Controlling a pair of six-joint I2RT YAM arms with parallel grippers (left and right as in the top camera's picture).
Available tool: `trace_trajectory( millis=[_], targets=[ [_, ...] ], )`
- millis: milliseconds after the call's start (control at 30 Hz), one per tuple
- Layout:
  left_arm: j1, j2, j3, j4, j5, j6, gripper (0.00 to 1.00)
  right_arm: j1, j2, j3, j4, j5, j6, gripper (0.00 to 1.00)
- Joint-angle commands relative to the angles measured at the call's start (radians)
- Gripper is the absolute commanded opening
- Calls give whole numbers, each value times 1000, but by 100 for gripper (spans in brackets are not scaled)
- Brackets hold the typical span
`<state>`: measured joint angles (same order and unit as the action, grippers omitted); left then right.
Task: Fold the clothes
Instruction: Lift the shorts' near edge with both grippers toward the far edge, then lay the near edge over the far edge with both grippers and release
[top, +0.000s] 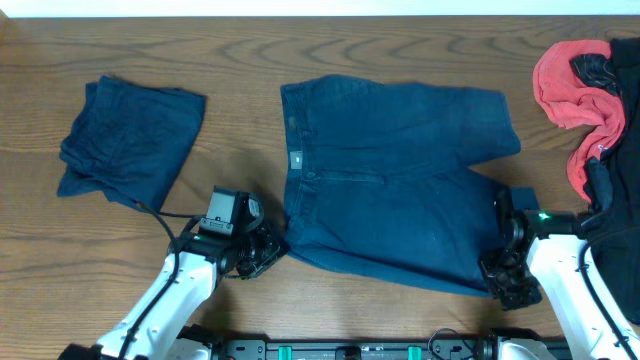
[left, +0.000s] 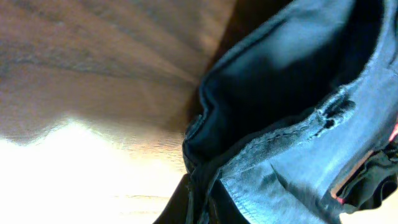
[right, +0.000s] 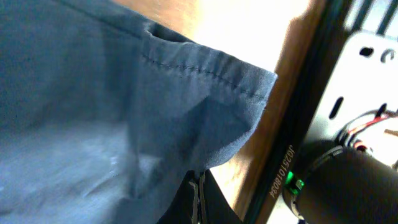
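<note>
Dark blue denim shorts (top: 390, 180) lie spread flat in the middle of the table, waistband to the left. My left gripper (top: 268, 250) is at the shorts' near left corner, shut on the waistband edge (left: 205, 180). My right gripper (top: 505, 272) is at the near right corner, shut on the leg hem (right: 205, 155). A folded dark blue garment (top: 125, 140) lies at the left of the table.
A red garment (top: 575, 95) and dark clothes (top: 620, 210) are piled at the right edge. The table's front edge and the black rail (right: 292, 155) run right by my right gripper.
</note>
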<state>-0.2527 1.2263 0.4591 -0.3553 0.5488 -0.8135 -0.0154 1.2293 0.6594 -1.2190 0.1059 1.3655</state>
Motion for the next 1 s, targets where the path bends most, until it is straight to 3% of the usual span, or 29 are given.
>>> trace_trajectory(
  millis=[0,133,367,667,967],
  targets=[
    [5,-59,43,6,-35,52,6,2,1,38,-8,117,-82,1],
    [5,-151,71,19,-36,102,6,2,1,89,2,147,-164,1],
    [5,-245,131,109,-158,129,6,2,1,232,123,152,-468,1],
    [6,-163,194,271,-257,145,6,2,21,405,253,148,-747,1],
    [7,-11,208,608,-398,145,6,2,156,443,566,135,-841,2]
  ],
)
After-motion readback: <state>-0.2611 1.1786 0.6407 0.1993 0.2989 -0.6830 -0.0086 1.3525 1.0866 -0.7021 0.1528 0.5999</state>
